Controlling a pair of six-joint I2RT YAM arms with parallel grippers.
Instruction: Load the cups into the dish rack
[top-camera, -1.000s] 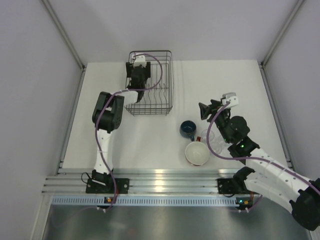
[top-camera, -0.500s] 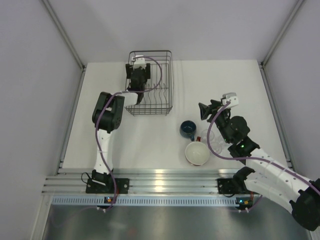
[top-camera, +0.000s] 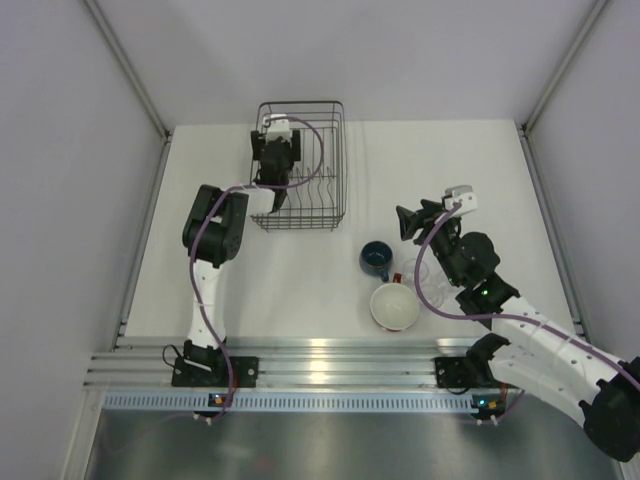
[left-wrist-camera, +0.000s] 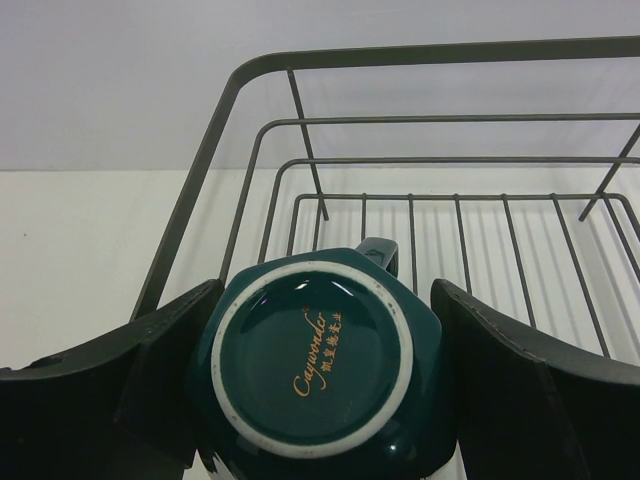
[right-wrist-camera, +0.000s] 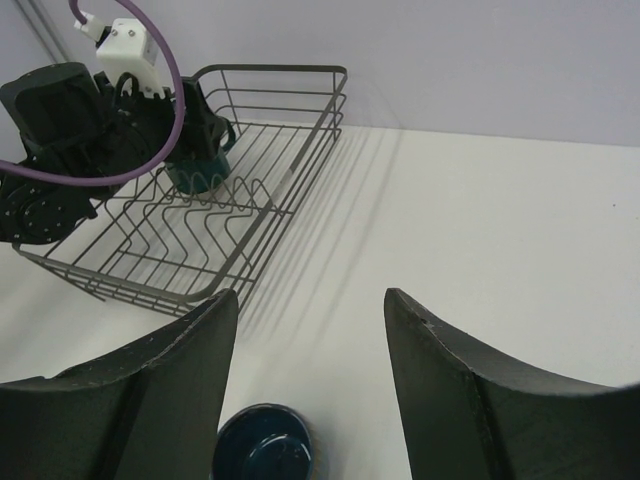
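The teal mug (left-wrist-camera: 310, 360) is upside down, its base facing the left wrist camera, inside the dish rack (left-wrist-camera: 250, 75). My left gripper (left-wrist-camera: 325, 370) is shut on it, a finger against each side. From above, that gripper (top-camera: 283, 152) is over the rack's (top-camera: 335, 160) left side. My right gripper (right-wrist-camera: 310, 300) is open and empty, hovering high over the table, beyond and to the right of the dark-blue cup (right-wrist-camera: 262, 445). On the table stand the dark-blue cup (top-camera: 376, 259), the big red cup with white inside (top-camera: 394, 306) and small clear glasses (top-camera: 415, 272), all near my right gripper (top-camera: 405, 222).
The rack (right-wrist-camera: 270, 67) has wavy upright prongs across its floor and stands at the table's far middle-left. Grey walls close in the table on three sides. A metal rail (top-camera: 320, 360) runs along the near edge, where both arm bases sit.
My left gripper has lowered the teal mug slightly. The right arm has held its place beyond and to the right of the dark-blue cup.
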